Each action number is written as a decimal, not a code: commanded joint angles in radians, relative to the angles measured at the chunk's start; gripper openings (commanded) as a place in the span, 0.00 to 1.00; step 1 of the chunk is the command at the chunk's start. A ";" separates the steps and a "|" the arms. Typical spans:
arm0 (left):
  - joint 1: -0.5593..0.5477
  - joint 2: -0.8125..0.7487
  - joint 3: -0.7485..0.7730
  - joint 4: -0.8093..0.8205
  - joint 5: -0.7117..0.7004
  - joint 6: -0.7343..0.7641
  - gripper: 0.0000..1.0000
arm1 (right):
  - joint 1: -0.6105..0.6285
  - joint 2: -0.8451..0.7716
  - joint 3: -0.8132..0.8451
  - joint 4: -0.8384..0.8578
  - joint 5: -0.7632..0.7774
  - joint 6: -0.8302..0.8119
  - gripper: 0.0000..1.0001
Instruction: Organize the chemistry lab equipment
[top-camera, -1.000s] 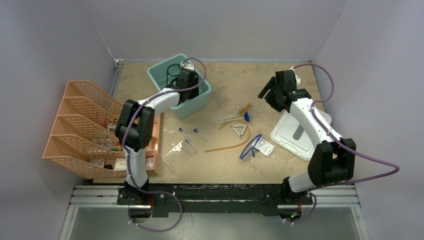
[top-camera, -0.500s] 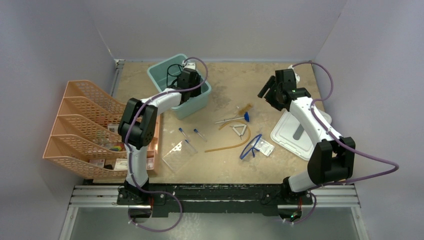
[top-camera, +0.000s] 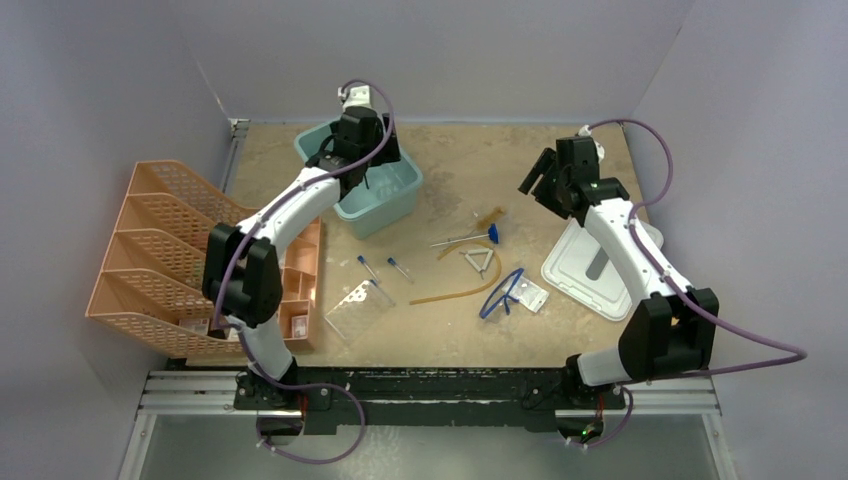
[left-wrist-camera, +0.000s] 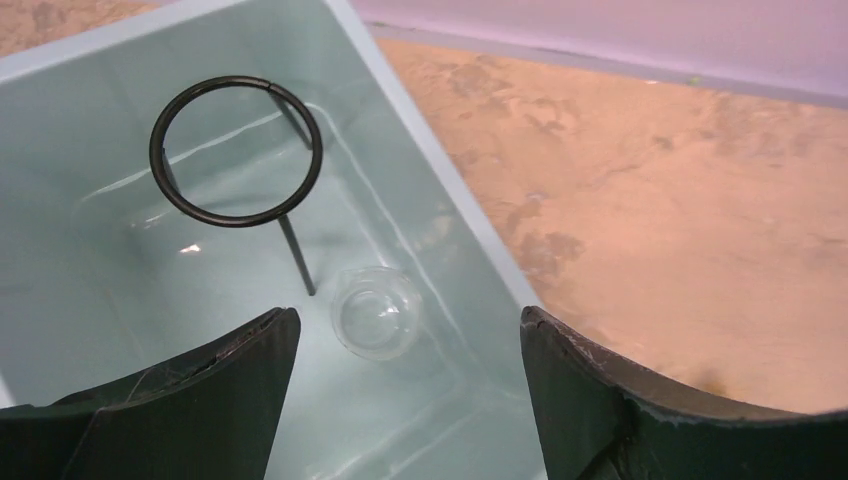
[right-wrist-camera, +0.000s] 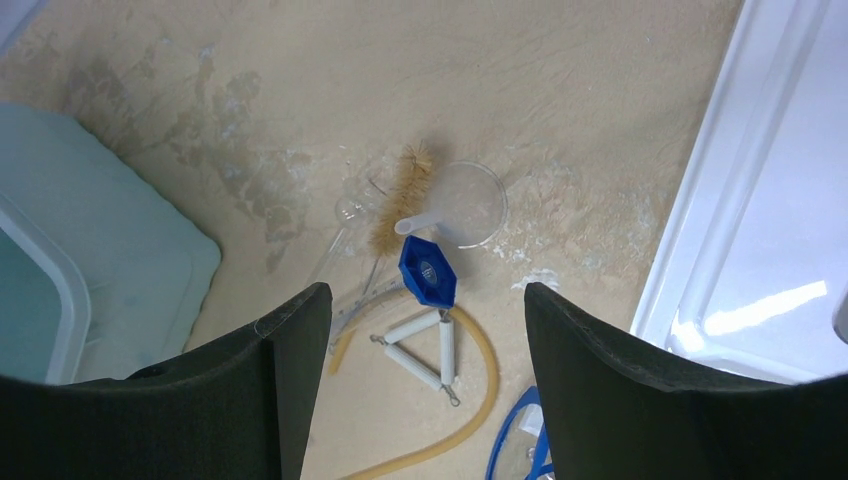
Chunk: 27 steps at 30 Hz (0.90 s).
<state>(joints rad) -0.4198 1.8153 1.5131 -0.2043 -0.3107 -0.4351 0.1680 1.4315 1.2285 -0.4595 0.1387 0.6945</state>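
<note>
Teal bin (top-camera: 385, 215) part-filled, the other lab pieces spread across the tabletop (top-camera: 450, 160).

Inside the bin stands the black wire ring stand (left-wrist-camera: 236, 222), with a small clear glass dish (left-wrist-camera: 375, 312) just beside one leg. The left gripper (left-wrist-camera: 405, 330) hangs above them, fingers spread wide and holding nothing. Well apart, at mid-tabletop, lie the clear rack (top-camera: 360, 312), blue-framed safety glasses (top-camera: 503, 292), amber rubber tubing (top-camera: 455, 292), bristle brush (right-wrist-camera: 400, 195), white triangle (right-wrist-camera: 447, 355) and blue-capped tubes (top-camera: 368, 264). The right gripper (right-wrist-camera: 428, 300) hovers over the brush and triangle, fingers also spread and empty. The step in hand looks like a drop-off at the bin, with most pieces not yet sorted. The next move probably calls for a low descent onto one thin, flat-lying item, fingers straddling its narrow width.
</note>
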 joint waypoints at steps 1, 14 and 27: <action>0.003 -0.086 0.016 -0.064 0.112 -0.037 0.79 | -0.002 -0.047 0.035 -0.004 0.000 -0.050 0.73; 0.002 -0.057 -0.066 -0.107 0.541 0.012 0.77 | -0.002 -0.075 -0.026 0.039 -0.054 -0.055 0.72; -0.066 -0.091 -0.124 -0.144 0.700 0.027 0.65 | -0.002 -0.057 -0.019 0.016 -0.071 -0.059 0.72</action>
<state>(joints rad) -0.4458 1.7618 1.4059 -0.3397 0.3061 -0.4179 0.1680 1.3869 1.1995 -0.4576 0.0822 0.6468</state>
